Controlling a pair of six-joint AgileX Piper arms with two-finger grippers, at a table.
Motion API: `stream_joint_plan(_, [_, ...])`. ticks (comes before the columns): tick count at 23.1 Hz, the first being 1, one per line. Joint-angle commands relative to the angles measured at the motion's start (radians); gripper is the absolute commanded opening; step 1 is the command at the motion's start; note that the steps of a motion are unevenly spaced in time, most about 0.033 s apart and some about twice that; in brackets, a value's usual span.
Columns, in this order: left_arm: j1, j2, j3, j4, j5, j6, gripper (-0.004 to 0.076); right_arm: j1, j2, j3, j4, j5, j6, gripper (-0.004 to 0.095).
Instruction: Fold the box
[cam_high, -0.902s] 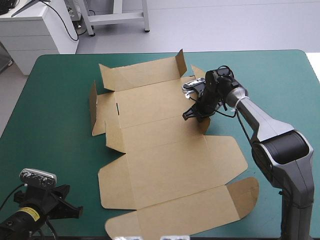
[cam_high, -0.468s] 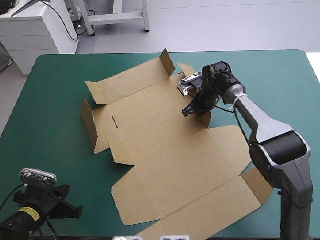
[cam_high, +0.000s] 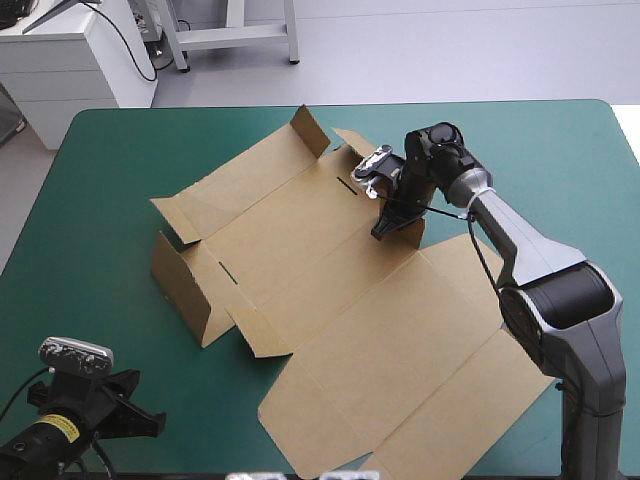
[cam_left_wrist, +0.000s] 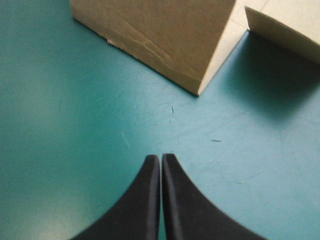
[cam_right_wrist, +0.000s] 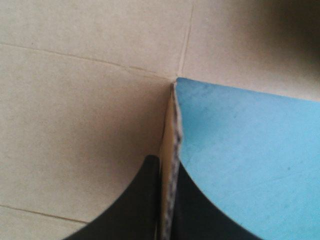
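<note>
The brown box (cam_high: 330, 290) lies as a cut flat sheet slantwise across the table, with small flaps raised at its far end (cam_high: 308, 128) and its left end (cam_high: 180, 285). My right gripper (cam_high: 386, 228) is shut on an upright side flap at the sheet's far right. In the right wrist view the flap's edge (cam_right_wrist: 173, 135) stands between the fingers of the right gripper (cam_right_wrist: 167, 165), with box panels (cam_right_wrist: 90, 100) ahead. My left gripper (cam_left_wrist: 160, 158) is shut and holds nothing. It hovers over bare teal-green cover near the table's near left corner, and the raised left flap (cam_left_wrist: 160, 30) lies ahead of it.
Bare teal-green cover (cam_high: 110, 180) lies left of the box, and more of the cover (cam_high: 560, 160) beyond the right arm. The sheet's near end (cam_high: 340, 450) reaches toward the table's near edge. A second box flap (cam_left_wrist: 285, 30) shows beside the first one ahead of the left gripper.
The sheet has swung round on the table: its far end moved left, its near end moved right. The right gripper stayed shut on the flap, turning with it. The left arm has not moved.
</note>
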Motion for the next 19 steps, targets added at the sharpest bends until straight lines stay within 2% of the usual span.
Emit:
stream_joint_plan(1, [-0.001, 0.010, -0.026, -0.002, -0.052, -0.001, -0.0008, 0.003, -0.062, -0.041, 0.040, -0.018, -0.139, -0.0015])
stream_joint_plan(8, [-0.001, 0.010, -0.026, -0.002, -0.052, -0.001, -0.0008, 0.056, -0.062, -0.072, 0.103, -0.062, -0.361, -0.0015])
stream_joint_plan(10, [-0.001, 0.010, -0.026, -0.002, -0.050, -0.001, -0.0008, 0.097, -0.060, -0.090, 0.115, -0.121, -0.424, -0.0015])
stream_joint_plan(12, [-0.001, 0.010, -0.026, -0.002, -0.050, -0.001, -0.0008, 0.128, -0.048, -0.108, 0.120, -0.135, -0.486, -0.0016])
stream_joint_plan(19, [-0.001, 0.010, -0.026, -0.002, -0.050, -0.001, -0.0008, 0.235, -0.015, -0.121, 0.120, -0.127, -0.582, -0.0020])
